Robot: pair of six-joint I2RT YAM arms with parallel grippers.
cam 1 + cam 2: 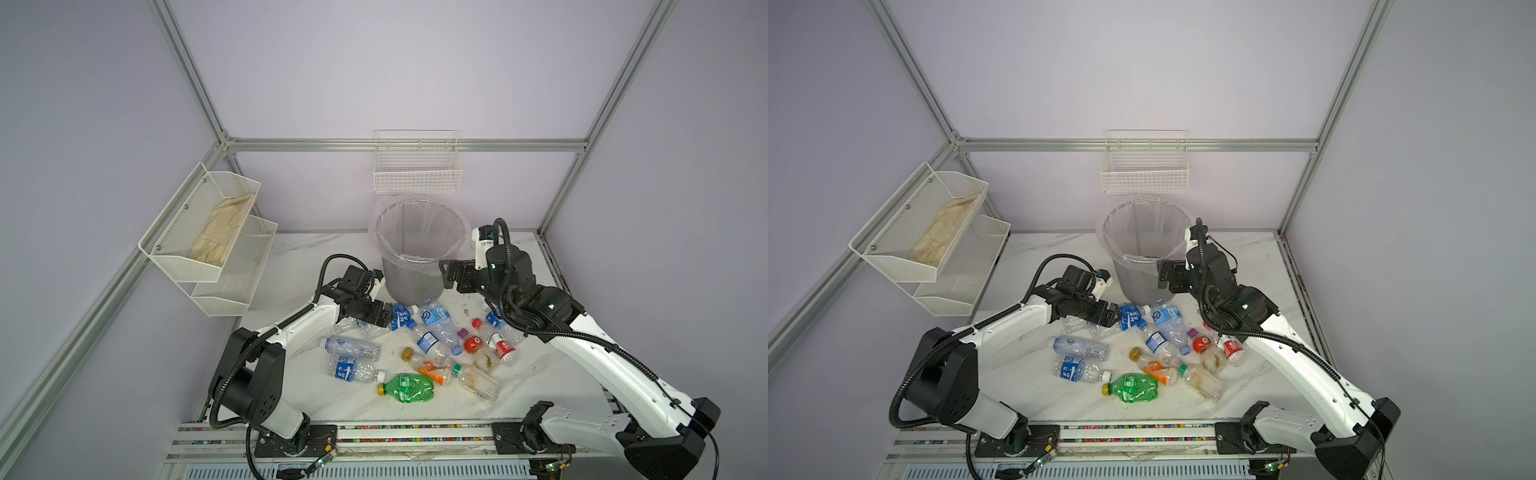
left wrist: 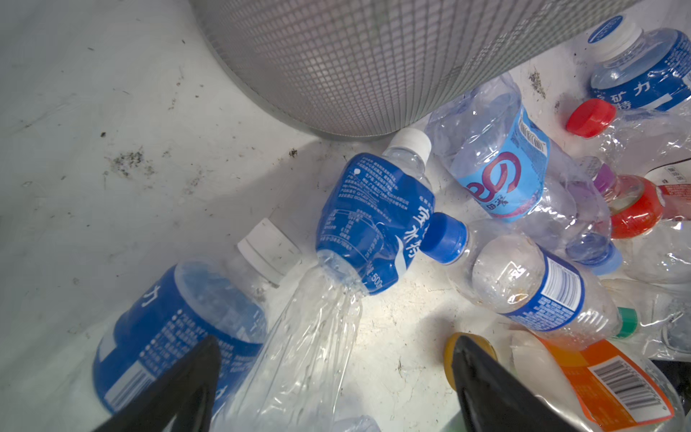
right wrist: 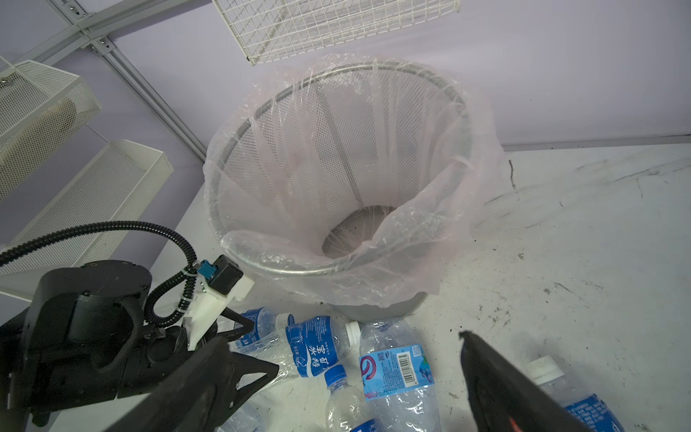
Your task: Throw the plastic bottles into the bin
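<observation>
We see the plastic bottles (image 1: pixel 436 328) scattered on their sides on the white table (image 1: pixel 307 257), heaped just in front of the bin (image 1: pixel 409 286), which stands upright at the back with its clear liner (image 3: pixel 430 262) folded over the rim. Our left gripper (image 2: pixel 336 339) hangs low over the heap's left edge, jaws spread and released. The crushed body of a blue-labelled bottle (image 2: pixel 374 220) lies between its fingers, white cap toward the bin's foot, and we cannot tell whether either finger touches it. Our right gripper (image 1: pixel 448 274) hovers higher, beside the bin's rim, jaws wide apart and holding nothing. A green bottle (image 1: pixel 409 388) lies nearest the front edge.
</observation>
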